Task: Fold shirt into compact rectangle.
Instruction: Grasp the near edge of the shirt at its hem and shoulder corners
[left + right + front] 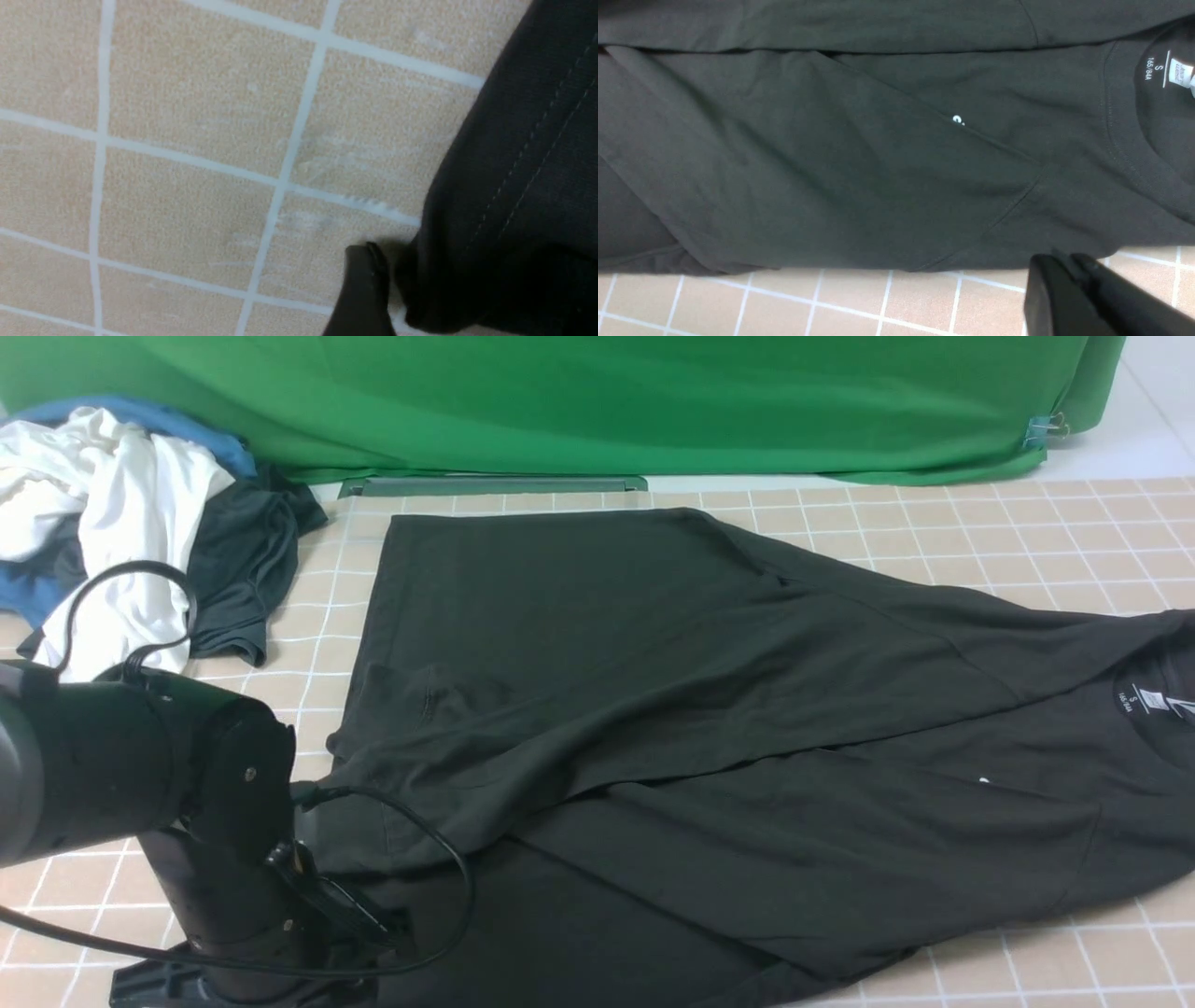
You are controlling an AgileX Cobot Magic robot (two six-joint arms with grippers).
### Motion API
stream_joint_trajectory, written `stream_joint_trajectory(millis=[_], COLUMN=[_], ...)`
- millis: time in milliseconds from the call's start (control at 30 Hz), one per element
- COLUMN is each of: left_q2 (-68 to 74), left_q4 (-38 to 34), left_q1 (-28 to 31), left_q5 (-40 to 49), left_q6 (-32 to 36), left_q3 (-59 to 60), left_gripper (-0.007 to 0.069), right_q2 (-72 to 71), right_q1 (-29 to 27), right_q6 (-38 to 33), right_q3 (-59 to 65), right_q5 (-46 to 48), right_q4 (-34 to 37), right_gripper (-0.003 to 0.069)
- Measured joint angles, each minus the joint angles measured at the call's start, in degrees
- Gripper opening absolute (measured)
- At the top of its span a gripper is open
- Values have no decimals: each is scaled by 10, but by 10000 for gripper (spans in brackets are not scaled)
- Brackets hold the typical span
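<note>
Slippage threatens: left gripper (359,919), finger spread impossible to tell, meets only the hem of shirt (709,709) at near-left corner of tabletop (1027,523); right gripper (1064,270) fingers together, empty.

The front camera sits on the robot's own side between the arms, looking forward and down over the desk (1027,523) to the green backdrop (607,401). It is wide enough for most of the shirt (700,709), with the left arm (121,765) looming near. The left wrist camera hangs very close above the desk, at the shirt's hem. The right wrist camera looks down from farther off, past the right pincer (1059,263), and shares the collar label (1134,698) with the front view.
</note>
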Motion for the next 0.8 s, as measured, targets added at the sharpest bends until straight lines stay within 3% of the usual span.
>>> stream_joint_trajectory(millis=[267, 333, 533, 633, 800], left_q2=[0, 0, -9, -26, -74], left_q4=[-8, -16, -42, -41, -6], left_q1=[0, 0, 0, 0, 0], left_q5=[-15, -27, -43, -31, 7], left_q6=[2, 2, 41, 50, 56], left_q3=[0, 0, 1, -3, -36], left_gripper=[426, 369, 52, 31, 30], right_q2=[0, 0, 0, 1, 46], right_q1=[0, 0, 0, 0, 0], right_q6=[1, 1, 11, 18, 105], right_q3=[0, 0, 0, 1, 22], right_q5=[0, 0, 12, 25, 19], right_q4=[1, 1, 0, -20, -116], right_gripper=[38, 38, 42, 59, 172])
